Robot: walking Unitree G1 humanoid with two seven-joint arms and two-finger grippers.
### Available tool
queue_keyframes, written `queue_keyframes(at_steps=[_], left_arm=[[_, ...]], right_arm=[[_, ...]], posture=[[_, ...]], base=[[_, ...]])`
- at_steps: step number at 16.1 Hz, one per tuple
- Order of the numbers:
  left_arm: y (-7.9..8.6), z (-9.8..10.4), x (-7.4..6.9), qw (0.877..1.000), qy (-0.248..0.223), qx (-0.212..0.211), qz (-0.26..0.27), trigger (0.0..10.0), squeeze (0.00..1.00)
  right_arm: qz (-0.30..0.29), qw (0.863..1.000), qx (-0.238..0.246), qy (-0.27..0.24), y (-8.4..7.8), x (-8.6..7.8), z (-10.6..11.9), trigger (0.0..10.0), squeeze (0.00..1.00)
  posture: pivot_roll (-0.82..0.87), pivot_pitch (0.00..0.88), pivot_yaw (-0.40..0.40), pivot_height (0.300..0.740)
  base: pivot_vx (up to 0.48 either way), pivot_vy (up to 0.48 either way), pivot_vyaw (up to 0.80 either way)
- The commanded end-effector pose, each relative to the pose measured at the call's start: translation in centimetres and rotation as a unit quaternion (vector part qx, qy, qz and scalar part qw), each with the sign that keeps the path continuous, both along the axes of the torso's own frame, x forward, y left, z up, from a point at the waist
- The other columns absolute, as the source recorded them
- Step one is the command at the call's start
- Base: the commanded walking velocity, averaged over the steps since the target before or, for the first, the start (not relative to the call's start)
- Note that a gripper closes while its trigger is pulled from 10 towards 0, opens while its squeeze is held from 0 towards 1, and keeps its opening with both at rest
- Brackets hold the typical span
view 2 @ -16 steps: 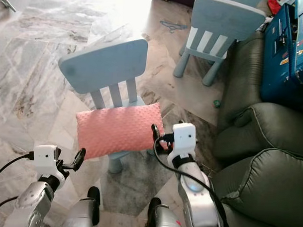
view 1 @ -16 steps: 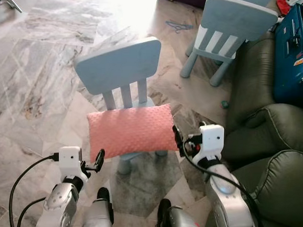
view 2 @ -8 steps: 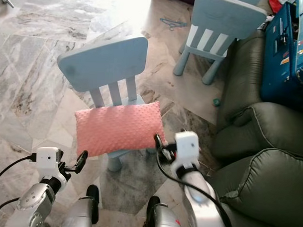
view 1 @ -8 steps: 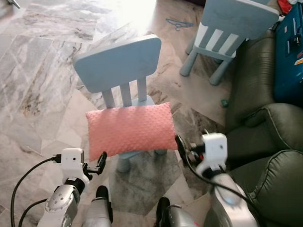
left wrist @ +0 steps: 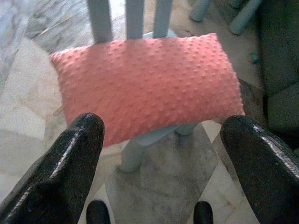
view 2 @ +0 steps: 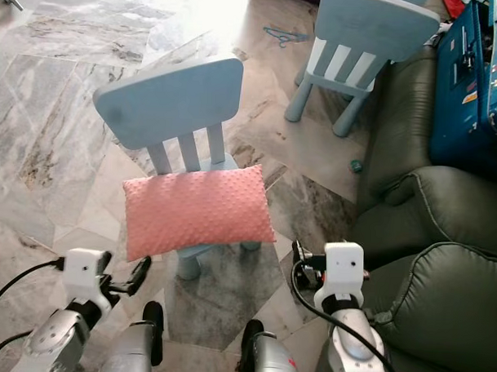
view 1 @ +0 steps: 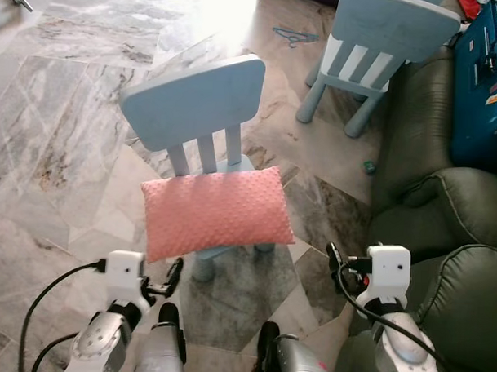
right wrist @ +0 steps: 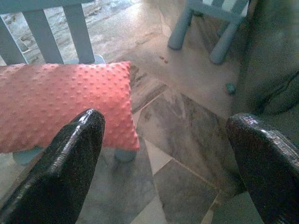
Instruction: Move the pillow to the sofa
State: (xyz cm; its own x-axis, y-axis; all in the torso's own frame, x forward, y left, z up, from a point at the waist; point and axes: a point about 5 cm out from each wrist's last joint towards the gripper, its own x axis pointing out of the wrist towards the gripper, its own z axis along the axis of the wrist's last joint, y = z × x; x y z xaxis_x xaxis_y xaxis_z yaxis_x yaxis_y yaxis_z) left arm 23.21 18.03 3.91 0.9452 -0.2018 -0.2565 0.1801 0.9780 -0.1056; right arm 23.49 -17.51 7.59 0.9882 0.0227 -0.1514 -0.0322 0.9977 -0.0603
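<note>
A pink dotted pillow (view 1: 217, 211) lies flat on the seat of a small light-blue chair (view 1: 194, 102). The dark green sofa (view 1: 468, 210) stands to the right of it. My left gripper (view 1: 172, 276) hangs open below the pillow's near left corner, apart from it. My right gripper (view 1: 334, 258) is open too, low and off the pillow's right end, beside the sofa's front. In the left wrist view the pillow (left wrist: 145, 84) lies ahead between the fingers (left wrist: 70, 168). The right wrist view has the pillow's end (right wrist: 65, 102) by one of the fingers (right wrist: 70, 158).
A second light-blue chair (view 1: 384, 36) stands at the back right, next to the sofa arm. A blue case (view 1: 480, 88) rests on the sofa's far end. A small green ball (view 1: 368, 167) and a blue hanger (view 1: 293, 38) lie on the marble floor.
My right gripper has pulled back from the pillow's right edge, down and toward the sofa. The left gripper has shifted a little. The pillow stays on the chair.
</note>
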Motion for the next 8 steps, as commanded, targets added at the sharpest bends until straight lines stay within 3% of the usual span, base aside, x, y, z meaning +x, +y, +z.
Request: queue_keyframes(at_steps=[1, 8], left_arm=[[0.01, -0.33, -0.38, 1.000, 0.006, 0.007, -0.008, 10.0, 0.00], [0.18, 0.00, 0.52, 1.000, 0.002, 0.009, -0.018, 10.0, 0.00]], right_arm=[[-0.019, 1.000, 0.001, 0.010, -0.43, -0.67, -0.53, 10.0, 0.00], [-0.053, 0.998, 0.015, 0.012, -0.63, -0.84, -0.92, 10.0, 0.00]], posture=[[-0.04, 0.367, -0.044, 0.740], [-0.03, 0.358, -0.028, 0.740]], base=[[0.000, 0.000, 0.00], [0.000, 0.000, 0.00]])
